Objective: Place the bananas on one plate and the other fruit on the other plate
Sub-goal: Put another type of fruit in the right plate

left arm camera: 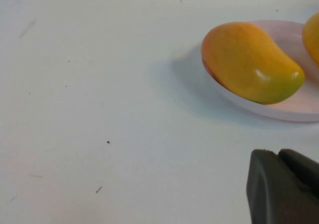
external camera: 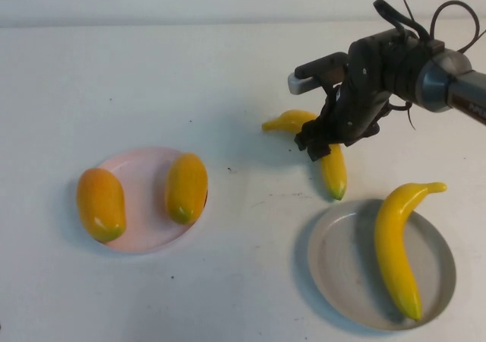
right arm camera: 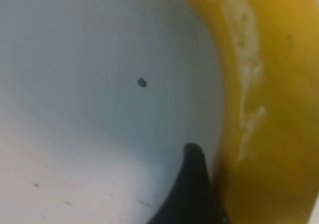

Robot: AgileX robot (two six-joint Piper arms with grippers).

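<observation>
Was at the step of picking up the second banana (external camera: 319,148), which lay on the table (external camera: 228,76) just beyond the grey-blue plate (external camera: 342,266). Right gripper (external camera: 323,140) was lowered over its middle, 1 dark finger (right arm camera: 192,184) hard against the yellow skin in the right wrist view; could not tell whether closed on it or only straddling it. Judged next: secure the grasp, lift, carry the short way to the grey-blue plate beside the first banana (external camera: 399,243).

2 mangoes (external camera: 186,186) already rested on the pink plate (external camera: 144,228), 1 overhanging its left rim. Left gripper (left arm camera: 284,189) was out of the high view, cut off at the edge of its own wrist view near the pink plate, its state unclear. Banana's middle hidden under the gripper.
</observation>
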